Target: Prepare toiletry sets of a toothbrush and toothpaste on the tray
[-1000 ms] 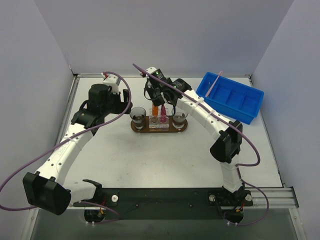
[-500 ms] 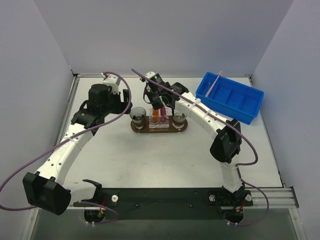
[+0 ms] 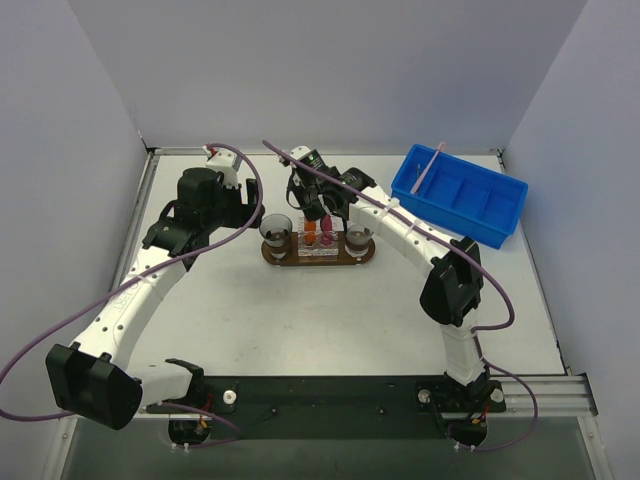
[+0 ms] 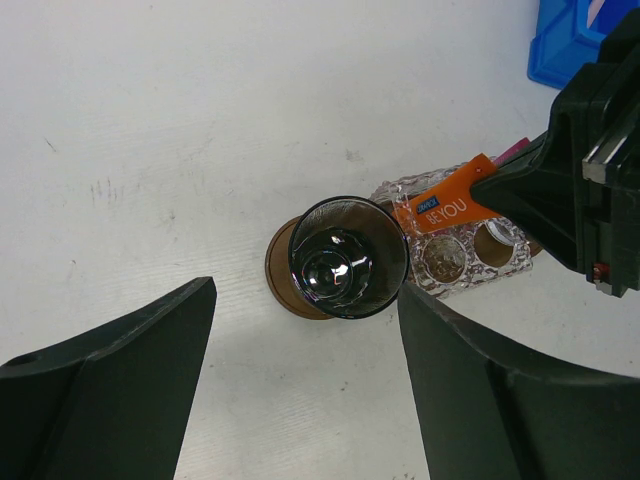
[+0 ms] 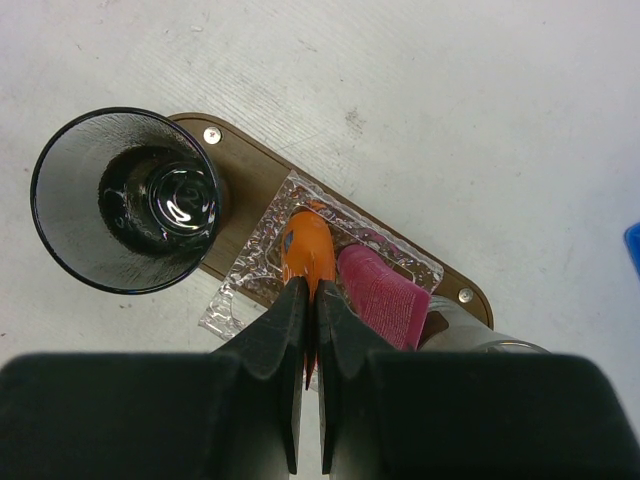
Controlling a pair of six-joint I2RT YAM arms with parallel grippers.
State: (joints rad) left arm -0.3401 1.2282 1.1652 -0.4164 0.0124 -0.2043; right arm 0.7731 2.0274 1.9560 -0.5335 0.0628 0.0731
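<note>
The dark-brown tray (image 3: pixel 318 256) lies at mid-table and carries a clear holder (image 5: pixel 238 292). My right gripper (image 5: pixel 311 292) is shut on the flat end of the orange toothpaste tube (image 5: pixel 308 250), which stands with its lower end in the holder. The magenta toothpaste tube (image 5: pixel 378 292) stands in the holder right beside it. In the top view the right gripper (image 3: pixel 316 207) is above the tray's middle. My left gripper (image 4: pixel 305 400) is open and empty, hovering near the tray's left end (image 4: pixel 280 285). The pale-pink toothbrush (image 3: pixel 430 165) leans in the blue bin.
Two dark glass cups stand on the tray, one at the left end (image 5: pixel 128 200) and one at the right end (image 3: pixel 359 236). The blue bin (image 3: pixel 462 200) with several compartments sits at the back right. Walls close in at the back and sides.
My right gripper has come down with the orange tube, lowering it into the holder beside the magenta tube. The left arm has not moved.
</note>
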